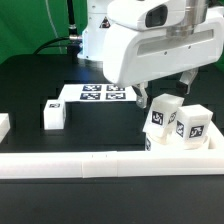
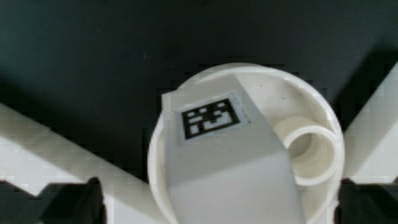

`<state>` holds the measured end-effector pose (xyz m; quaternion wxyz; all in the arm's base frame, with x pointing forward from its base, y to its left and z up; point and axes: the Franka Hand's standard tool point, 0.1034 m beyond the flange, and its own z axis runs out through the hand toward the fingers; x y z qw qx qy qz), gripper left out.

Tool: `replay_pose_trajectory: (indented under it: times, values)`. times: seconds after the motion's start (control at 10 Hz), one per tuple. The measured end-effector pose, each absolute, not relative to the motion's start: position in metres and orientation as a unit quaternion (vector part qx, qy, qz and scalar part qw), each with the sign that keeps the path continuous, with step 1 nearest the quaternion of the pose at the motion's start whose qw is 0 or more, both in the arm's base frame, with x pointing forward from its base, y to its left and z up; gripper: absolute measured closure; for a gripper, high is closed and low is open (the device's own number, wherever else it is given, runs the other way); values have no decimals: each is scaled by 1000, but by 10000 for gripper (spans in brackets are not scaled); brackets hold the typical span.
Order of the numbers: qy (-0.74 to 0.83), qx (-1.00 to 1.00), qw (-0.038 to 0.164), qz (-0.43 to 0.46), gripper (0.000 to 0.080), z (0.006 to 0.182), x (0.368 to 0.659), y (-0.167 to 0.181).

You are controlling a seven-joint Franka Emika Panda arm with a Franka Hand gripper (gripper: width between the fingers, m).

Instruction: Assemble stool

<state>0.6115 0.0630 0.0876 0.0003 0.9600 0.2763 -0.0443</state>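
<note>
The stool's seat (image 2: 249, 130) fills the wrist view as a white rounded piece with a tagged white block standing on it and a round socket at one side. My gripper (image 2: 217, 205) is open, with one dark fingertip on each side of the seat. In the exterior view the gripper (image 1: 168, 92) hangs just above a cluster of white tagged stool parts (image 1: 176, 124) at the exterior view's right; I cannot tell seat from leg there. A loose leg (image 1: 52, 114) with a tag stands at the exterior view's left. Nothing is held.
The marker board (image 1: 96, 93) lies flat behind the loose leg. A long white border rail (image 1: 100, 162) runs along the front, right in front of the cluster. Another white piece (image 1: 3, 126) shows at the far left edge.
</note>
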Motion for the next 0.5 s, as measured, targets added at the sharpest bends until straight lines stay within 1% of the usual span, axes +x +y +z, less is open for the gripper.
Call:
replay_pose_trajectory:
  times: [0.3, 0.4, 0.5]
  values:
    - [270, 962, 1, -49, 151, 82, 609, 60]
    - [268, 962, 1, -50, 271, 81, 609, 58]
    - [266, 963, 1, -50, 434, 81, 609, 58]
